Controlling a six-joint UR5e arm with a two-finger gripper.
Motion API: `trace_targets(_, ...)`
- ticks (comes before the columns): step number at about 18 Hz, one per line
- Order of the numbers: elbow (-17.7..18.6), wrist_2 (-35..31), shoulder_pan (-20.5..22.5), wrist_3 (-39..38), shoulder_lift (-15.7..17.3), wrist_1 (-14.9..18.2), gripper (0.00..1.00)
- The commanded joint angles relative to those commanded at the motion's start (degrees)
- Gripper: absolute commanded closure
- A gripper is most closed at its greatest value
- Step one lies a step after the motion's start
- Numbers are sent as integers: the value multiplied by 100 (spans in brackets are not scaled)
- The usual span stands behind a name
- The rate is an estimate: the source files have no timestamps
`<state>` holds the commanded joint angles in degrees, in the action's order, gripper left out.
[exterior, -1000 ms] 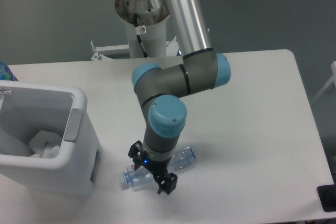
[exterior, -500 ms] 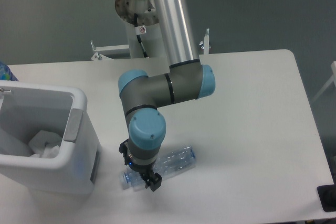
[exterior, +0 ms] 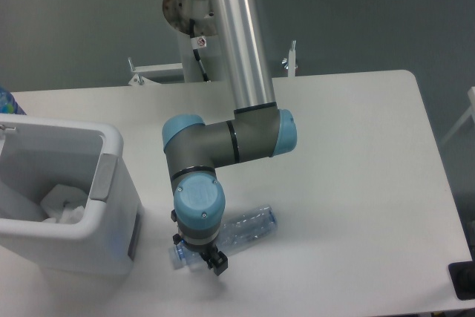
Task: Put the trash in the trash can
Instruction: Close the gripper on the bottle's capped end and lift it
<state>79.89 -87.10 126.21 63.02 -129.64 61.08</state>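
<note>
At the left, the trash can (exterior: 67, 198) stands on the desk (exterior: 356, 168) with crumpled white stuff (exterior: 63, 204) already lying inside, so part of the job looks done. Just right of it, near the front edge, the bottle (exterior: 249, 226) lies flat on the desk, 1 piece not yet binned. The gripper (exterior: 199, 254) sits low over its capped end, the arm's wrist hiding most of the fingers; whether they grasp the bottle I cannot tell. Lifting and dropping remain.

The trash can (exterior: 70, 206) stands at the frame's lower left on the table (exterior: 356, 168). The bottle (exterior: 249, 228) lies just right of it, lower centre, the gripper (exterior: 199, 254) over its left end.
</note>
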Motion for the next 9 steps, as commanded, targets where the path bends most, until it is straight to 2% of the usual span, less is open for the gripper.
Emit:
trace_targets(4,-35,0,9,-44,44,70,64)
trace_targets(6,-70,17,26,-44,123,88,72)
trace_targets(9,-193,157,333,-44,281,88,72)
